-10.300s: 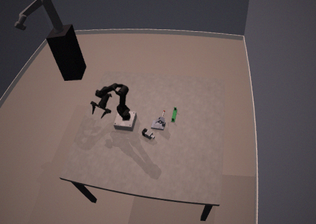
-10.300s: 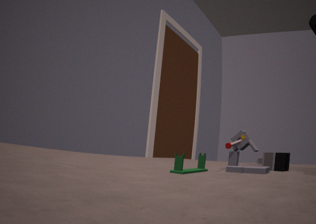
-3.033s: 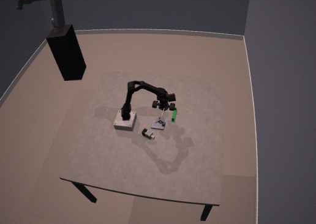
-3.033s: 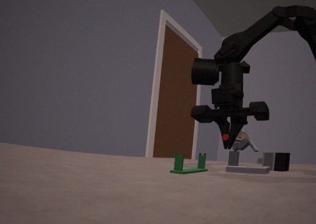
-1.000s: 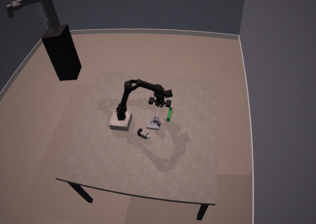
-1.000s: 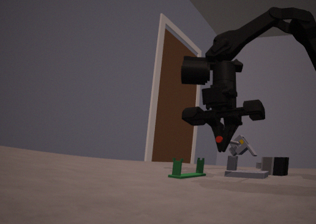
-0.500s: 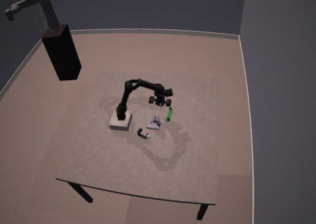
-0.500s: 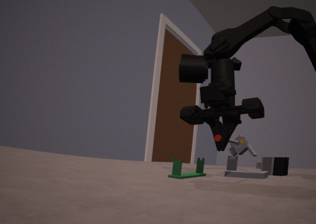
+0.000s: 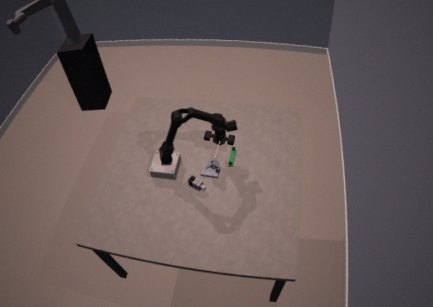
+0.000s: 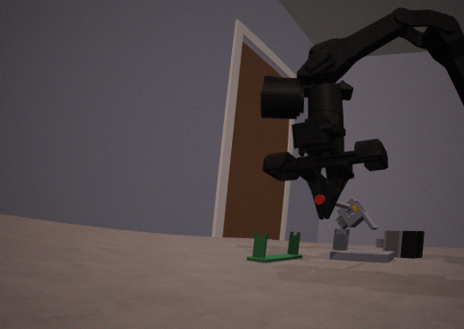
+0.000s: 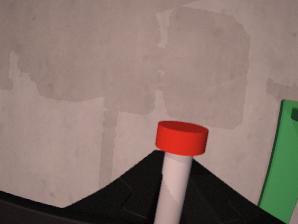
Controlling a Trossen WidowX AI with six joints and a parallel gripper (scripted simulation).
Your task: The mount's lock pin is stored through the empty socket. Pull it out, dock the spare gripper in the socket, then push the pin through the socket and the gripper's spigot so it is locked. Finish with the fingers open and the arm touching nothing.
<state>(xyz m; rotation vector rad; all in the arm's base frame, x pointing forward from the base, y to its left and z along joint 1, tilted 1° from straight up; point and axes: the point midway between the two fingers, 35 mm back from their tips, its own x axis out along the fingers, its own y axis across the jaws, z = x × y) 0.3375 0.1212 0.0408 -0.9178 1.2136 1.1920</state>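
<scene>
My gripper [image 9: 219, 143] [image 10: 325, 216] [image 11: 168, 161] is shut on the lock pin [image 9: 216, 151] [image 10: 319, 200] [image 11: 182, 139], just below its red head. The pin's pale shaft slants from the fingers toward the mount's tilted grey socket block [image 10: 350, 216], which carries a yellow mark. In the exterior view the shaft overlaps the block's upper edge; whether its tip is inside the socket cannot be told. The mount's grey base [image 9: 206, 174] [image 10: 361, 256] is flat on the table. The spare gripper [image 9: 197, 184] [image 10: 392, 244], black and grey, lies on the table beside the mount, away from my fingers.
A green cradle [image 9: 232, 157] [image 10: 275, 258] [image 11: 279, 170] with two notched uprights stands on the table [image 9: 176, 229] beside the mount. The arm's white base [image 9: 163, 174] is on the other side of the mount. A second arm stands on a black pedestal [image 9: 86, 75] beyond the table.
</scene>
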